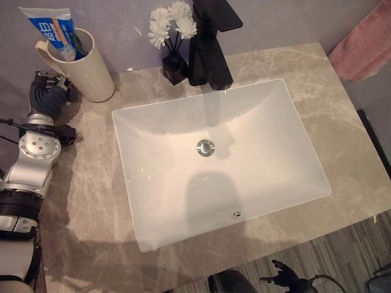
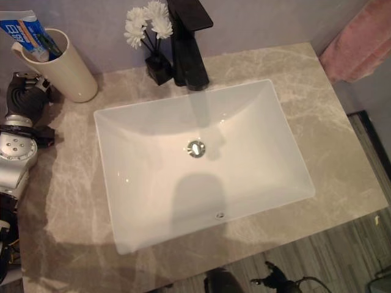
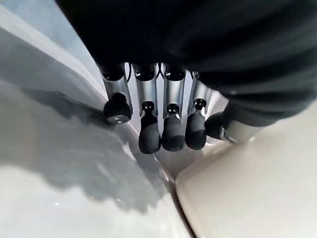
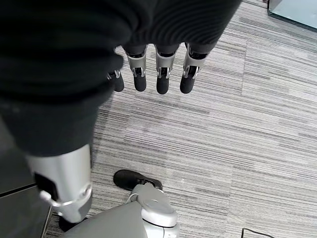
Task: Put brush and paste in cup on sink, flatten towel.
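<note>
The cup stands at the back left corner of the tabletop in the left eye view, already holding the paste and what looks like the brush beside it, so you can judge that part done. The left hand holds the cup by its handle. A white sink takes up the middle, with a black tap and a small vase of white flowers behind it. The pink towel hangs at the far right, cut off by the frame.

In the right eye view the same layout appears; the towel hangs off the tabletop's right end, well apart from the cup.

In the left wrist view the left hand's fingers are curled shut on the cup's handle, with the cup's pale wall just beside them.

In the right wrist view the right hand hangs low over the striped floor, its fingers relaxed and empty.

For the towel, bring the right hand up and across, lay the fingers flat on the cloth and sweep outward along it. You cannot tell how much of the towel is bunched, nor what it hangs from. The brush's head is hidden inside the cup.
</note>
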Robot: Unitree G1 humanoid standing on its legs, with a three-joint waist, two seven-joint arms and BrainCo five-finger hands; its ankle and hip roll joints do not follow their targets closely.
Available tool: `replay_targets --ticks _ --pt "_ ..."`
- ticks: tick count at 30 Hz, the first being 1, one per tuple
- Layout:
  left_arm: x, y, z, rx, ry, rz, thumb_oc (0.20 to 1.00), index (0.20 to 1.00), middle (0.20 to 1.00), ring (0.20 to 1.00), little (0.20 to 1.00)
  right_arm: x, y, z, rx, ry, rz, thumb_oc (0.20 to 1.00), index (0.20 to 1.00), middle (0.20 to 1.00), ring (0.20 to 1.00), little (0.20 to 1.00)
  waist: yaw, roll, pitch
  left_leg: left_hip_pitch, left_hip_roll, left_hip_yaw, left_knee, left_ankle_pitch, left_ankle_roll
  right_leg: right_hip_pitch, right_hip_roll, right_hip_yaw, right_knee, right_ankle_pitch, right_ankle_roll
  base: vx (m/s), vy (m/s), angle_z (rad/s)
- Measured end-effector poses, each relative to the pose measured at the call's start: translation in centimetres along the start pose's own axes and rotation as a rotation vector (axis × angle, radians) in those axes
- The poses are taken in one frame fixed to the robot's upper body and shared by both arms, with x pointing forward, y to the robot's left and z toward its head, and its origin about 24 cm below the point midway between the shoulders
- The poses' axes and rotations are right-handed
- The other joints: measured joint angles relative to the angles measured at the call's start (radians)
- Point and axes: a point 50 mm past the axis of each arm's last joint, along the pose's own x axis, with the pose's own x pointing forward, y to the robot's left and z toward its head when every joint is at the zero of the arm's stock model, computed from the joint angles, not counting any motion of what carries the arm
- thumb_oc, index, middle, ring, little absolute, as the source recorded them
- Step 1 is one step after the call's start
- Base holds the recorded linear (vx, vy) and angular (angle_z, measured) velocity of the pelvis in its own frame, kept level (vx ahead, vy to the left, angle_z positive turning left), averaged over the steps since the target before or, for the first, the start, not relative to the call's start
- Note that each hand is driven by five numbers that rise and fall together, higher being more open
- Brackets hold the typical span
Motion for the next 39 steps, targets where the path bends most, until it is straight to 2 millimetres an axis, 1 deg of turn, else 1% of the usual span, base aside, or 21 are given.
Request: replay_targets --ticks 6,11,14,25,39 --pt "0.2 -0.7 0.4 -0.012 -0.009 -0.009 0.2 0.2 0.2 0.2 0.2 0.0 0.0 0.0 0.006 0.0 -0.001 1.0 1.0 1.0 1.0 1.0 -0.001 -0.004 0.002 0.0 0.0 0.001 0.0 0.0 0.0 -0.001 0.0 0.001 0.0 0.0 0.0 0.0 0.0 0.0" --pt "0.6 -0.7 1.0 -0.016 -0.03 0.001 0.2 0.2 0.2 0.2 0.2 0.0 0.0 0.1 0.006 -0.001 -0.001 1.0 1.0 1.0 1.0 1.0 0.001 -0.016 0.008 -0.004 0.0 0.005 0.0 0.0 0.0 -0.005 0.0 0.001 0.0 0.0 0.0 0.0 0.0 0.0" --pt "0.8 -0.7 1.5 -0.012 -0.053 0.002 0.2 0.2 0.2 0.2 0.2 0.0 0.0 0.0 0.006 -0.001 -0.001 1.0 1.0 1.0 1.0 1.0 0.004 -0.017 0.008 -0.015 0.0 0.006 0.0 0.002 0.001 -0.016 0.0 0.001 0.0 0.002 0.002 0.0 0.0 0.0" --pt "1.2 -2.5 3.1 -0.084 -0.098 -0.021 0.2 0.2 0.2 0.2 0.2 0.0 0.0 0.0 0.007 -0.001 -0.001 1.0 1.0 1.0 1.0 1.0 0.002 -0.019 0.021 -0.014 -0.001 0.009 0.0 0.002 0.002 -0.017 -0.001 0.003 0.0 0.003 0.003 0.0 0.0 0.0" --pt "1.3 -2.7 3.4 -0.094 -0.108 -0.022 0.2 0.2 0.2 0.2 0.2 0.0 0.0 0.0 0.008 0.0 -0.001 1.0 1.0 1.0 1.0 1.0 0.003 -0.019 0.027 -0.014 -0.001 0.011 0.0 0.002 0.002 -0.017 -0.001 0.005 0.0 0.003 0.003 0.0 0.0 0.0"
